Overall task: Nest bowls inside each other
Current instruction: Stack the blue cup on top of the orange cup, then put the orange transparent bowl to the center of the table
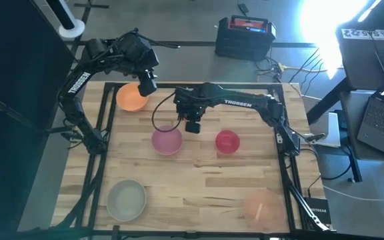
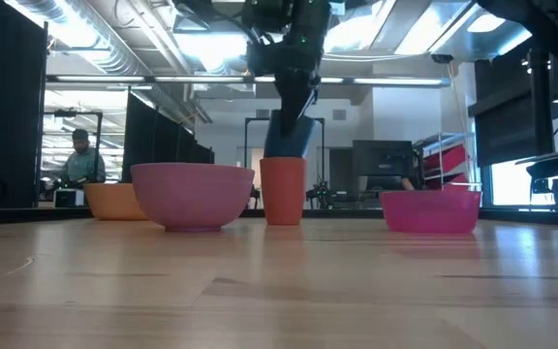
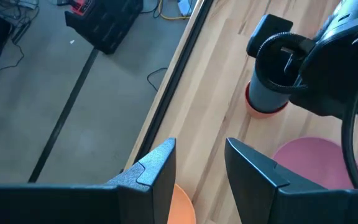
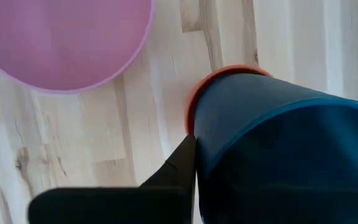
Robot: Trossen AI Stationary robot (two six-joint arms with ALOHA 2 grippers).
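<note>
My right gripper (image 2: 294, 97) hangs over the table's middle, shut on a small dark blue cup (image 2: 289, 136). Right below it stands a small orange-red cup (image 2: 282, 190). A pale pink bowl (image 1: 167, 141) sits just to their left and a red bowl (image 1: 227, 141) to their right. The orange bowl (image 1: 132, 97) rests at the far left, with my open left gripper (image 3: 201, 174) held still in the air above it. A whitish-grey bowl (image 1: 126, 200) sits near left and a translucent peach bowl (image 1: 262, 205) near right. All bowls stand apart, mouths up. My right gripper holds the dark blue cup by its wall at the rim (image 4: 204, 163), coming steeply from above. One finger (image 4: 178, 163) shows on the outside; the cup hides the other. The cup hangs tilted, its lower end (image 3: 267, 99) at the orange-red cup's mouth; whether they touch, I cannot tell.
Black frame rails (image 1: 104, 120) run along the table's left and right sides. A black box (image 1: 244, 37) sits on the floor beyond the far edge. A person (image 2: 83, 160) is in the room behind. Bare wood lies between the near bowls.
</note>
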